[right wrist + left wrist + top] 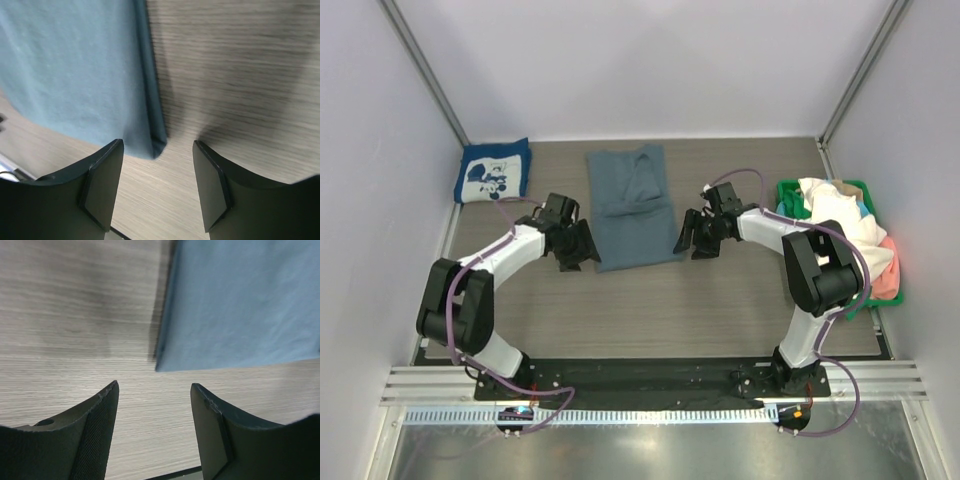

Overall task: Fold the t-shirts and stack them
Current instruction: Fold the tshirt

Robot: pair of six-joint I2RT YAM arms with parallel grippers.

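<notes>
The folded slate-blue t-shirt (632, 210) is laid flat at the middle of the worktop (650, 310), flanked at its near corners by the left pincer (577, 249) and the right pincer (693, 240), both held spread and clear of the cloth, while the navy t-shirt (493, 172) is laid folded at the far left.

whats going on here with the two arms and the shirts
Two robot arms are working through a batch of t-shirts. A slate-blue t-shirt lies partly folded in the middle of the table. The left gripper and right gripper sit open at its near corners, one on each side, holding nothing. A folded navy t-shirt with a white cartoon print lies at the far left. More shirts are heaped in the green basket on the right.
</notes>
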